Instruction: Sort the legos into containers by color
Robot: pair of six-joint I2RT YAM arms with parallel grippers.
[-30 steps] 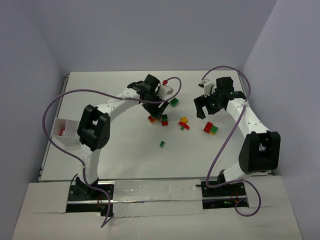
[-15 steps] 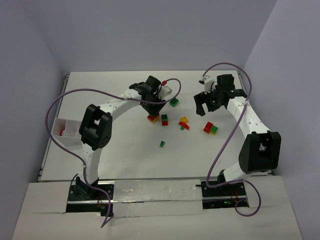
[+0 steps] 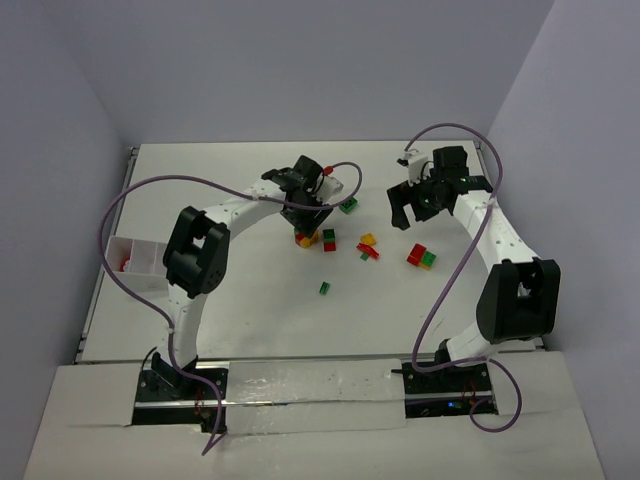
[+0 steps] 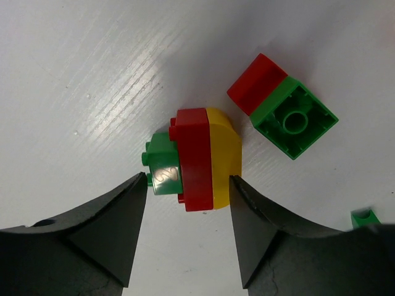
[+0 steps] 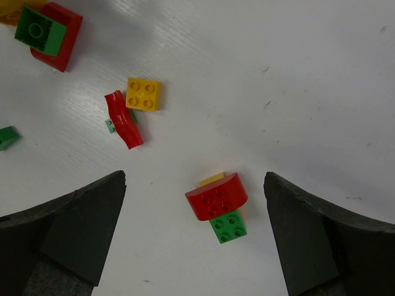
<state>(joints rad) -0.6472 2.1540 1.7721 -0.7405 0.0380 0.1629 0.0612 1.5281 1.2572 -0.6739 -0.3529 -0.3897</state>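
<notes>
Legos: small red, green and yellow plastic bricks (image 3: pixel 367 245) lie mid-bench (image 3: pixel 250 310).
Left pincer (image 4: pixel 188 179): open, a finger on each side of a green-red-yellow stack (image 4: pixel 194 159).
Right pincer (image 5: pixel 194 179): wide open, holds nothing, over a red-green-yellow clump (image 5: pixel 217 203).
Box: white plastic divided box (image 3: pixel 140 250) at the left edge, a red bit (image 3: pixel 122 263) inside.

White table (image 3: pixel 260 310), pale lilac-grey walls (image 3: pixel 300 70). Arms (image 3: pixel 240 208) white with black joints, purple cables (image 3: pixel 108 215). Stack (image 4: pixel 194 157) between the black left fingers (image 4: pixel 105 228): green, red, yellow layers. Next to it a red-and-green pair (image 4: pixel 281 102) and a tiny green brick (image 4: pixel 364 217). Over right: yellow square brick (image 5: pixel 143 94), red curved piece (image 5: pixel 123 120), red dome (image 5: pixel 217 196) on green and yellow. White container (image 3: pixel 140 250), something red inside.
</notes>
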